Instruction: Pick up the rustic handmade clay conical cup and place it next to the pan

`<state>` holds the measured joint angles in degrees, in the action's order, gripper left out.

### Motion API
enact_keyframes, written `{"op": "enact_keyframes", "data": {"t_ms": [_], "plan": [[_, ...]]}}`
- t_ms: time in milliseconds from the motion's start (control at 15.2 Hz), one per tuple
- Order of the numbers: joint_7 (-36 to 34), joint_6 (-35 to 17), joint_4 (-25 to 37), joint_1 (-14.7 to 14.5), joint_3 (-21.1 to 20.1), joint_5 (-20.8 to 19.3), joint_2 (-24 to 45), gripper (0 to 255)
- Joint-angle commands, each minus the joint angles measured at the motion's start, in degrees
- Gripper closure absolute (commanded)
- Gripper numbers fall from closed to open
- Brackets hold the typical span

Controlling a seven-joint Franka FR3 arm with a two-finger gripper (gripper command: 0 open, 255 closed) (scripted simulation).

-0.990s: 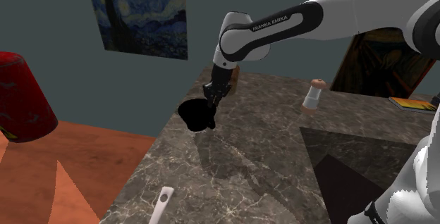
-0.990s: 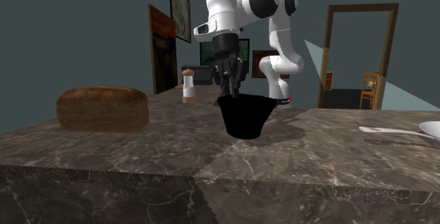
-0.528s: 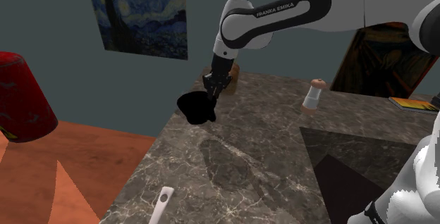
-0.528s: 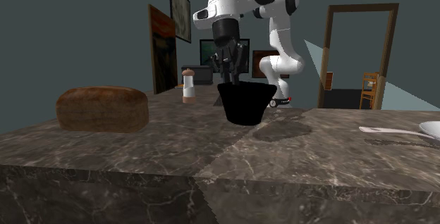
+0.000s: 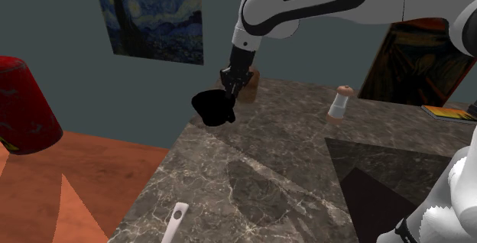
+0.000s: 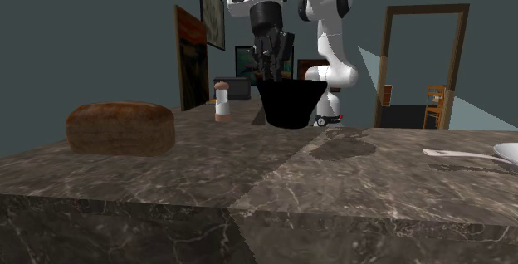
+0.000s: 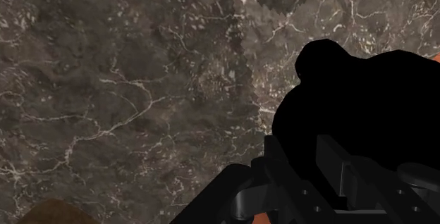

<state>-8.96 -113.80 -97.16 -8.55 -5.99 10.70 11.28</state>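
Observation:
A black conical cup (image 5: 212,108) hangs in the air above the dark marble counter (image 5: 260,180), near its far left edge in the shoulder view. My gripper (image 5: 230,91) is shut on the cup's rim from above. In the second exterior view the cup (image 6: 288,105) hangs well off the counter under the gripper (image 6: 272,75). The wrist view shows the cup (image 7: 367,96) as a black mass clasped by the gripper (image 7: 310,184). The pan (image 6: 506,151) is white and lies at the second exterior view's right edge; its handle (image 5: 177,220) shows at the shoulder view's bottom.
A brown bread loaf (image 6: 120,127) lies on the counter at the second exterior view's left. A small shaker (image 5: 339,102) stands further back on the counter. A red object (image 5: 23,104) sits beyond the counter's left edge, and a book (image 5: 447,113) lies at the right.
The arm has risen, carrying the black cup straight up from just above the counter. Its shadow on the marble has spread and slid toward the shoulder view's lower right.

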Motion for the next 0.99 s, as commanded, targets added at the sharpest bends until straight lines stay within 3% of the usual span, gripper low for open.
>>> {"op": "enact_keyframes", "data": {"t_ms": [0, 594, 924], "plan": [[-0.21, 1.43, 1.27, 0.05, 0.03, -0.07, -0.22, 255], [-1.28, 7.46, 7.12, 0.11, 0.08, -0.41, -0.49, 255], [-3.45, 3.94, -6.40, -1.41, -1.29, 0.60, -11.02, 255]]}}
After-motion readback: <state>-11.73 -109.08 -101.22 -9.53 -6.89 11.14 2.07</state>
